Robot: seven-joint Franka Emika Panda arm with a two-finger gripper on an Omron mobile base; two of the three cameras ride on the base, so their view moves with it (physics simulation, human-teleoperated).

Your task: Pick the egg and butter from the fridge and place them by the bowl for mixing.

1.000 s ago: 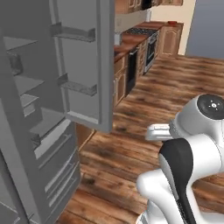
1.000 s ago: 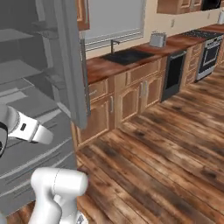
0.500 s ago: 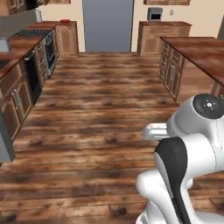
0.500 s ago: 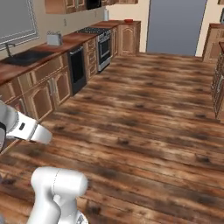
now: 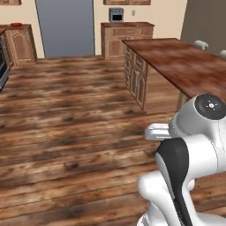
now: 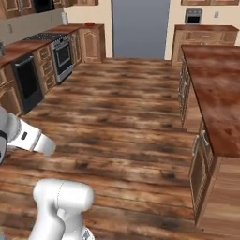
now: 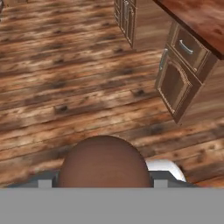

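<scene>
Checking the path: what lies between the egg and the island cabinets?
Bare wooden floor, from the egg to the island cabinets, in the hand view.

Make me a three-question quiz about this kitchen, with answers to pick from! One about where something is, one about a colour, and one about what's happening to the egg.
1. Where is the small shallow red bowl?
A. On the floor
B. On the kitchen island
C. On the far brown wooden counter

2. What colour is the small rounded egg?
A. Reddish-brown
B. White
C. Blue

3. What is happening to the egg?
A. It lies on the floor
B. The end effector holds it
C. It sits in the bowl

Answers: C, the bowl sits on the counter past the stove; A, the hand view shows its colour; B, it sits between the fingertips above the floor.
</scene>
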